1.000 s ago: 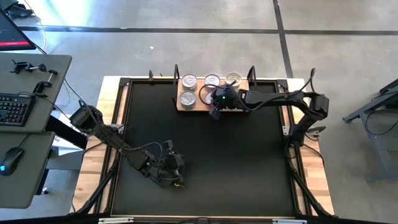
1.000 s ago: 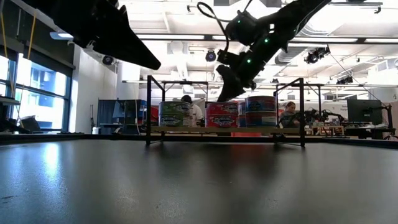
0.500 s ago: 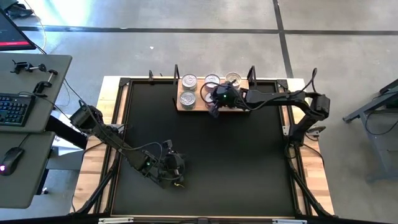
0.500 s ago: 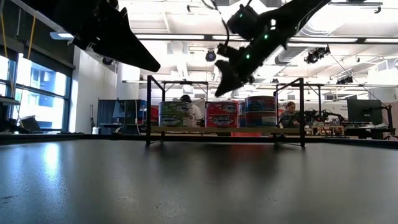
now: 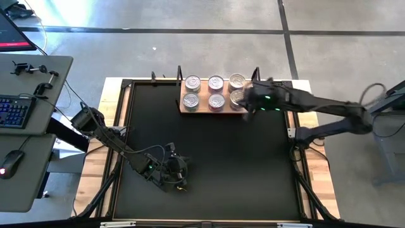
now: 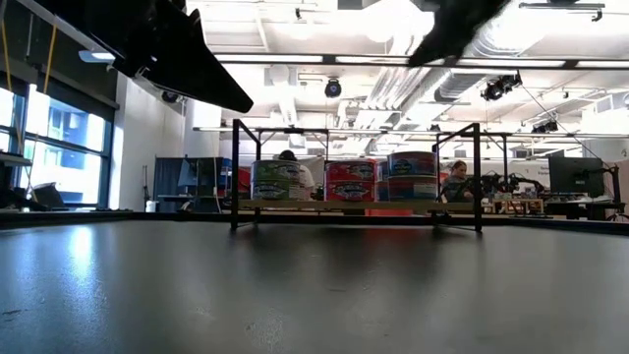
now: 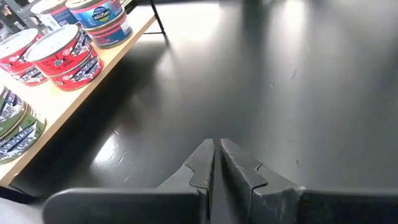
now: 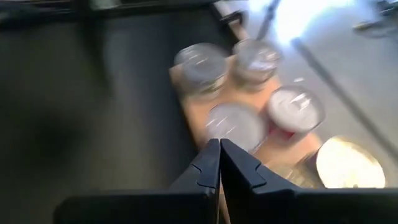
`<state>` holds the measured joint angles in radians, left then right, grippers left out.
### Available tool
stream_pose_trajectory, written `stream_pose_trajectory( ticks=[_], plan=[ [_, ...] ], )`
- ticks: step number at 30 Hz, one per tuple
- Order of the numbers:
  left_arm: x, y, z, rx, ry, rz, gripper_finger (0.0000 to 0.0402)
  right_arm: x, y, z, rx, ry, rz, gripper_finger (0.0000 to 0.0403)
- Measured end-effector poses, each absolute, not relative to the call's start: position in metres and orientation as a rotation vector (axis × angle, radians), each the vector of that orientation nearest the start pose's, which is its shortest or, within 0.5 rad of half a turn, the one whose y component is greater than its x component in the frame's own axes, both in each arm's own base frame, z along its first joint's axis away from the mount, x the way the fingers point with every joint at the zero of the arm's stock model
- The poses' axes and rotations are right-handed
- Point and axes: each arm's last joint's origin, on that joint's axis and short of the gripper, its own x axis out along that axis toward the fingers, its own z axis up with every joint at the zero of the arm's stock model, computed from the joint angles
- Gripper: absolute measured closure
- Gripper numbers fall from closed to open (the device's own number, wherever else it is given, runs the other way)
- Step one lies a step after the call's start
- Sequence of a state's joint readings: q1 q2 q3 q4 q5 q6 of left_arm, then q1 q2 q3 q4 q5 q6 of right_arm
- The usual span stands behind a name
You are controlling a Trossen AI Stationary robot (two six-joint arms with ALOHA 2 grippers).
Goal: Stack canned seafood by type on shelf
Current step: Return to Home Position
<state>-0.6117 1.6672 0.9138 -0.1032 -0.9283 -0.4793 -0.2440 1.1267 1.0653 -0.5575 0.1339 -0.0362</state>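
The wooden shelf [image 5: 212,109] stands at the table's far edge and carries several round tins [image 5: 216,101] in two rows. In the low view, green-sided [image 6: 278,181], red-sided [image 6: 351,181] and blue-sided [image 6: 413,175] tins stand in stacks on it. My right gripper [image 5: 248,104] hovers above the shelf's right end, shut and empty; its wrist view looks down on the tins [image 8: 235,124] past the shut fingers [image 8: 219,158]. My left gripper [image 5: 181,185] waits low near the table's front edge, shut and empty [image 7: 217,155].
The shelf's thin black posts [image 6: 236,172] [image 6: 479,175] stand at its two ends. The black tabletop [image 5: 209,158] stretches between the shelf and my left gripper. A desk with a keyboard [image 5: 14,111] stands left of the table. People show far behind the shelf [image 6: 292,159].
My right gripper has risen from just above the shelf's middle tins and gone toward the table's right edge, passing out of the low view's top. The tins on the shelf stay where they were.
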Motion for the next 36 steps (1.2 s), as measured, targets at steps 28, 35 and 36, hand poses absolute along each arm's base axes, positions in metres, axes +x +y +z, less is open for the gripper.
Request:
stream_pose_trajectory(
  ticks=[28, 35, 36],
  plan=[
    [0.284, -0.144, 0.192, 0.032, 0.533, 0.42, 0.0398, 0.073, 0.013, 0.229, 0.202, 0.047, 0.176, 0.0401],
    [0.289, -0.112, 0.219, 0.05, 0.532, 0.389, 0.0401, 0.085, 0.016, 0.202, 0.201, 0.028, 0.214, 0.0401],
    [0.288, -0.107, 0.222, 0.05, 0.525, 0.382, 0.0401, 0.087, 0.017, 0.197, 0.2, 0.027, 0.225, 0.0401]
  ],
)
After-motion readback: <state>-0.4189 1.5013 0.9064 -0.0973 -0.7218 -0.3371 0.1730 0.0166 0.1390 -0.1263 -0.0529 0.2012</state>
